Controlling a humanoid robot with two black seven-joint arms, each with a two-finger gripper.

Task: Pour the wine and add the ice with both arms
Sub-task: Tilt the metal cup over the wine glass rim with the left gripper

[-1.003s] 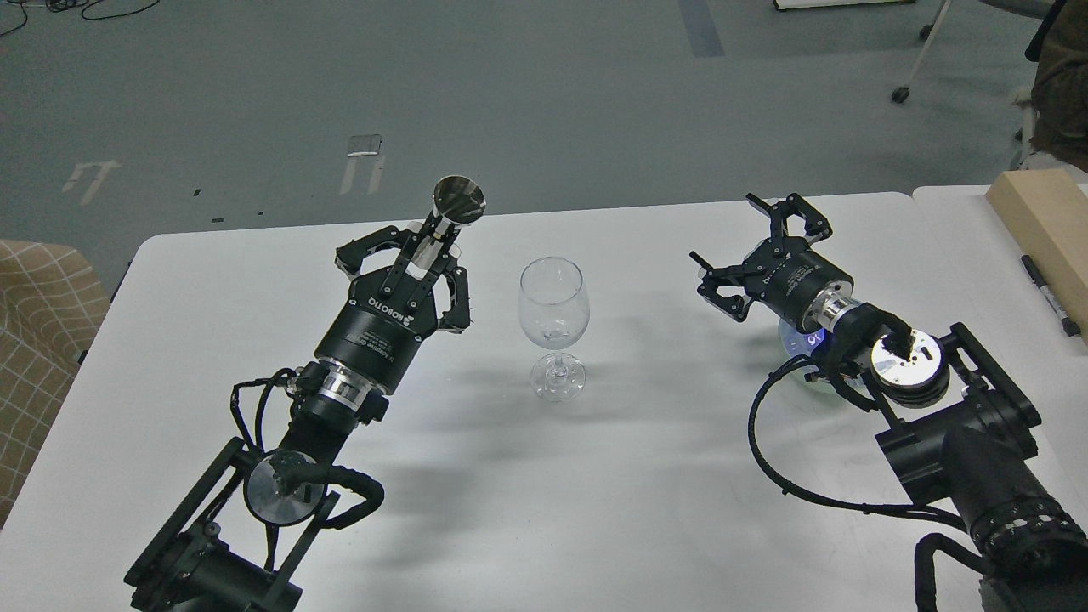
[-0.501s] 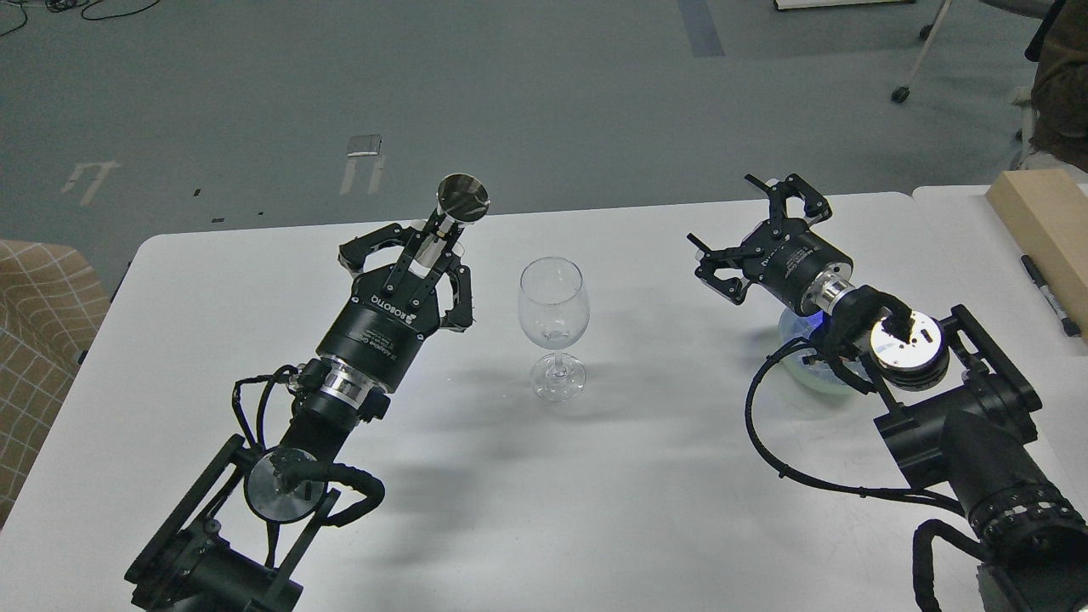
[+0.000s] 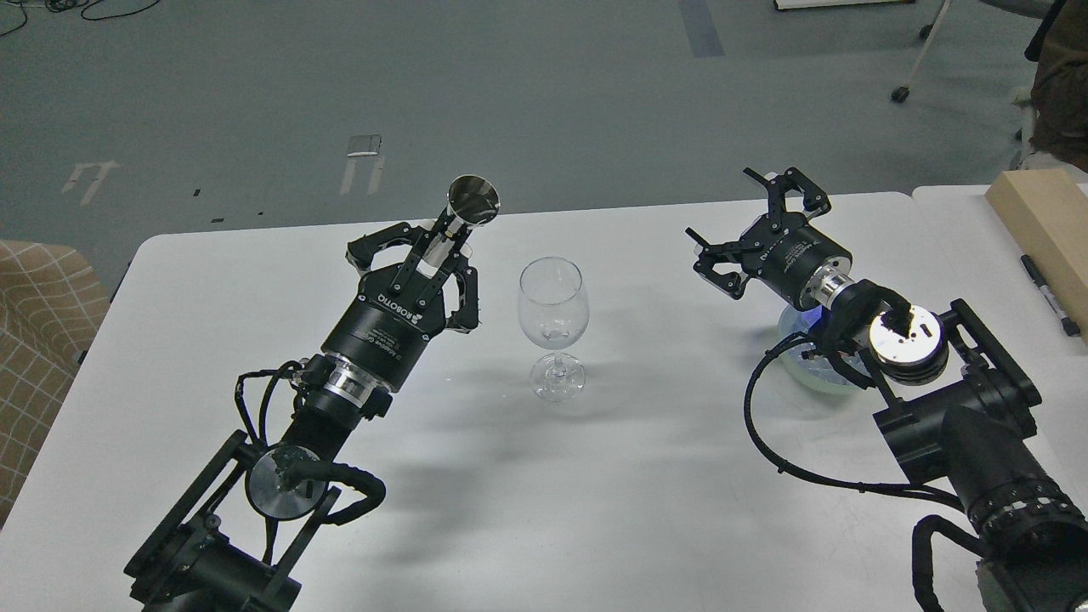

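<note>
A clear wine glass (image 3: 553, 303) stands upright in the middle of the white table (image 3: 646, 493); I see no liquid in it. My left gripper (image 3: 441, 249) is shut on a shiny steel measuring cup (image 3: 473, 195), held tilted with its mouth up and to the right, just left of the glass. My right gripper (image 3: 741, 228) is open and empty, raised to the right of the glass. Under my right wrist a pale bowl (image 3: 807, 379) shows in part. No ice cubes are visible; the arm hides the bowl's inside.
A wooden block (image 3: 1039, 219) and a black marker (image 3: 1051, 297) lie on the adjoining table at the right. A brown checked seat (image 3: 34, 331) stands off the table's left edge. The far table edge runs just behind both grippers.
My left gripper has carried the steel cup slightly right, closer to the glass. My right gripper has risen a little and stayed open.
</note>
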